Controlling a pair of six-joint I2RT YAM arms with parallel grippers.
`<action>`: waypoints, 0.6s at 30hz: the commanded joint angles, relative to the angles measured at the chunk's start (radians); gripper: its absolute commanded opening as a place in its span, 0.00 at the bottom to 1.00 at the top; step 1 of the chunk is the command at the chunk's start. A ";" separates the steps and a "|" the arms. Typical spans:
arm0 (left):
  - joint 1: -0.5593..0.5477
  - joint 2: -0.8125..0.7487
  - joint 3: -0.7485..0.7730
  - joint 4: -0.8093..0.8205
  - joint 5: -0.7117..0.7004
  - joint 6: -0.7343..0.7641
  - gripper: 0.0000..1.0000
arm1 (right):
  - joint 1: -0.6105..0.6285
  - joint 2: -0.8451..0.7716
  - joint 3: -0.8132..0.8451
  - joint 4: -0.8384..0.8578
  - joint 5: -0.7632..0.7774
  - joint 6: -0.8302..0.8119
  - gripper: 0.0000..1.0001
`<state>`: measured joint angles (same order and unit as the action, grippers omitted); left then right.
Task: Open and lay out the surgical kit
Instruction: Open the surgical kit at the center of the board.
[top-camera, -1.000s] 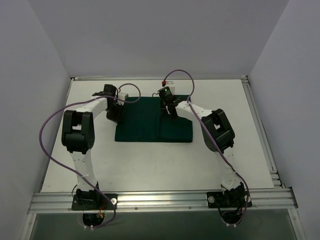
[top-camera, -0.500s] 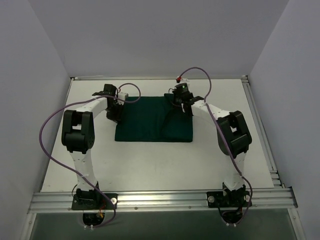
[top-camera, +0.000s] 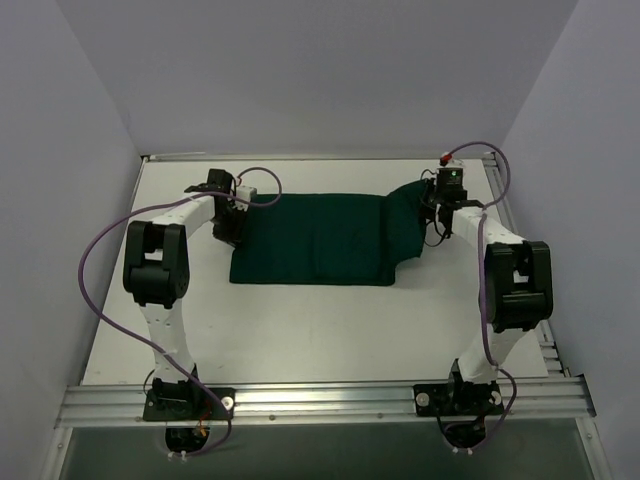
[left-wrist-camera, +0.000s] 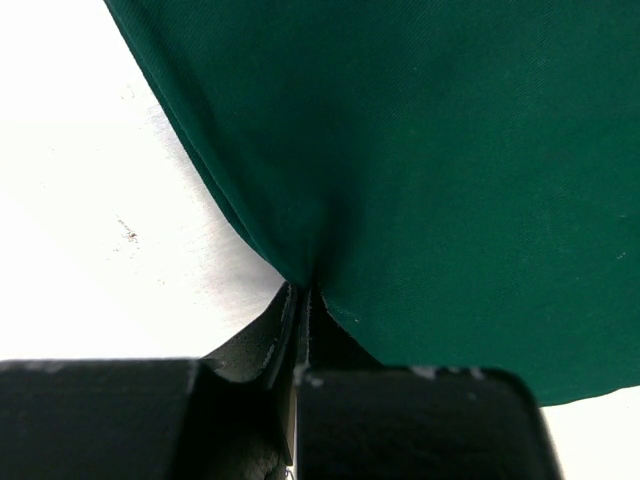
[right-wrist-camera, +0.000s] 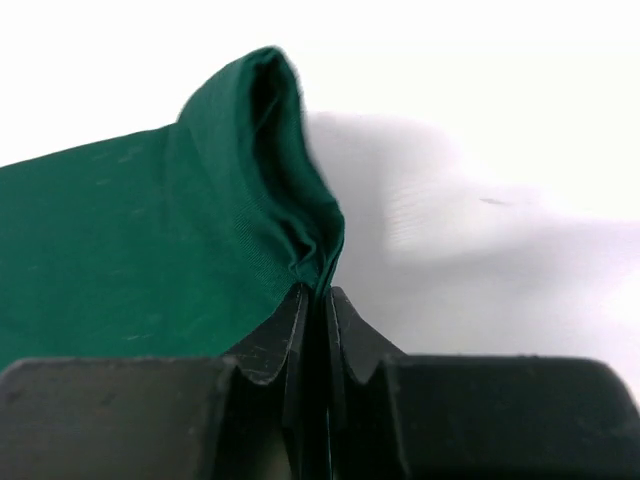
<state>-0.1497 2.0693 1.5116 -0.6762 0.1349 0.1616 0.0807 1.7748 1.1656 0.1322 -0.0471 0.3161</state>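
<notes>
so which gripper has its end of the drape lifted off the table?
The right gripper: its pinched end of the green drape stands up in a bunched fold. The left gripper pinches the opposite end, which lies flat.

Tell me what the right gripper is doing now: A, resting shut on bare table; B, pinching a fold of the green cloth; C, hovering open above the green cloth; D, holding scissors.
B: in the right wrist view the right gripper is shut on a bunched fold of the green cloth.

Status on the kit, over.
Left gripper shut on drape left edge. Right gripper shut on its right end, raised. Contents hidden. Nothing in the way.
</notes>
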 joint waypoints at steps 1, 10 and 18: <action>0.004 0.031 -0.013 0.017 -0.054 0.026 0.02 | -0.065 -0.003 -0.012 -0.003 -0.045 -0.041 0.00; 0.004 0.031 -0.013 0.018 -0.061 0.029 0.02 | -0.196 0.067 0.054 -0.085 0.027 -0.081 0.21; 0.002 0.025 -0.019 0.018 -0.060 0.032 0.02 | -0.254 0.063 0.077 -0.161 0.063 -0.052 0.46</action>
<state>-0.1501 2.0689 1.5116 -0.6750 0.1337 0.1658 -0.1825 1.8755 1.2278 0.0166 0.0040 0.2604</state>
